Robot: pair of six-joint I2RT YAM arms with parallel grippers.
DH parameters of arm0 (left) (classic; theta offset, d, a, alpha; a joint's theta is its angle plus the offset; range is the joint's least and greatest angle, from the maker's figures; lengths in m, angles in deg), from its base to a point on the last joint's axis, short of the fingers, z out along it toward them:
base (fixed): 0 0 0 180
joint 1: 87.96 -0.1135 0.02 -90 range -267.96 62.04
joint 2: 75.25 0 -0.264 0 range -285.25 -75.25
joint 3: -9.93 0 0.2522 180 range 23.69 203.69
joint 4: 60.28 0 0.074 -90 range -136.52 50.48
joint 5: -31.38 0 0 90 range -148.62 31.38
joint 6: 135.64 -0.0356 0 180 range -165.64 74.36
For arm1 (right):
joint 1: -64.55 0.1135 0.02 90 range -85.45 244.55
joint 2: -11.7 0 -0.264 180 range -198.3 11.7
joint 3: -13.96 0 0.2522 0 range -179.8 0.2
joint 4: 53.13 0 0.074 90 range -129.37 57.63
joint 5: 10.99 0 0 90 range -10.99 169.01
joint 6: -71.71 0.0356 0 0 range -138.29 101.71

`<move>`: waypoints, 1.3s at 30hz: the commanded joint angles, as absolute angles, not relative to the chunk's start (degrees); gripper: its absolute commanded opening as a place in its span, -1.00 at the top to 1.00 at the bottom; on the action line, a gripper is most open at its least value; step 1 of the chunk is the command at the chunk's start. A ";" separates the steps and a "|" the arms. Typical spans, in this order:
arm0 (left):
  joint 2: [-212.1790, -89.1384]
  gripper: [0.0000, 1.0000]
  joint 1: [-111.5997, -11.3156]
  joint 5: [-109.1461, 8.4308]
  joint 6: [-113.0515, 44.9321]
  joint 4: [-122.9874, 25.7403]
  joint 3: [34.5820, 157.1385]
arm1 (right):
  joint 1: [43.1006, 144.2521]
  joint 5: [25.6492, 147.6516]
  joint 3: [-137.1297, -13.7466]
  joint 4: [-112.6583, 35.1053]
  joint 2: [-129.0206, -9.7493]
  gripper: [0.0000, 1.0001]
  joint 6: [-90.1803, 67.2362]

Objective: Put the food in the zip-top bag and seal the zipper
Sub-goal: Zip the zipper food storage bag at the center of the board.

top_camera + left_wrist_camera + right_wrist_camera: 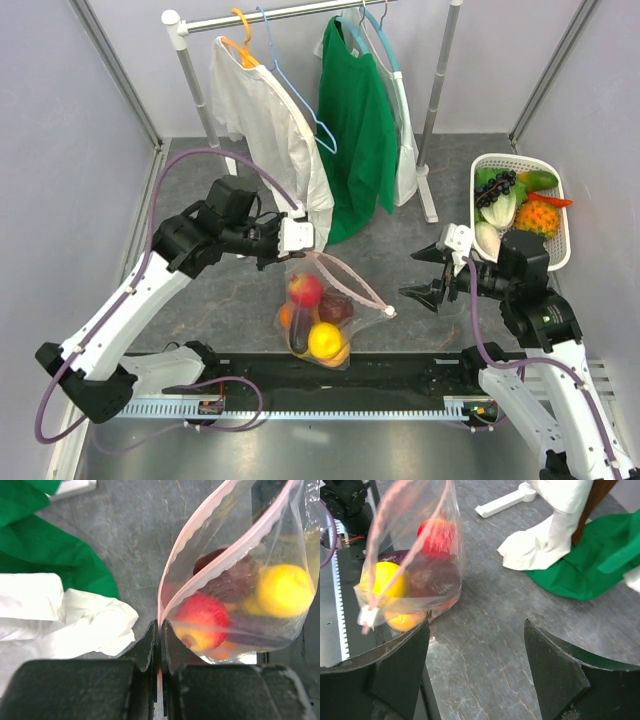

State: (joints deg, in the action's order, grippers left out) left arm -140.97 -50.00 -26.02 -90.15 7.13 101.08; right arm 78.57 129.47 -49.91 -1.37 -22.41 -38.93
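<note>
From above, the left gripper pinches one end of the narrow pale pink zipper strip; the clear floppy zip-top bag trails from its fingertips toward the arm bases, holding a glossy red toy apple and a yellow toy lemon; the right gripper gapes empty beside the bag's far corner. Left wrist: both fingers are pressed together on the strip; the bag's mouth gapes ahead. Right wrist: the fingers are wide apart; the bag lies ahead, leftward, untouched.
</note>
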 commanded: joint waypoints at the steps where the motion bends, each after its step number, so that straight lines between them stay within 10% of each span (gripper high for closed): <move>1: -136.96 0.96 -51.22 -25.66 -86.87 -2.48 98.32 | 78.44 134.64 -46.22 -8.85 -22.85 -0.67 -35.89; 19: -137.04 0.96 -56.49 -34.62 -65.78 -11.98 93.39 | 78.70 137.28 -32.25 -31.34 -14.67 -0.66 -13.12; 39: -135.28 0.96 -60.89 -29.44 -60.84 -12.24 90.84 | 92.85 116.37 -32.50 -48.86 -32.42 -0.62 -2.99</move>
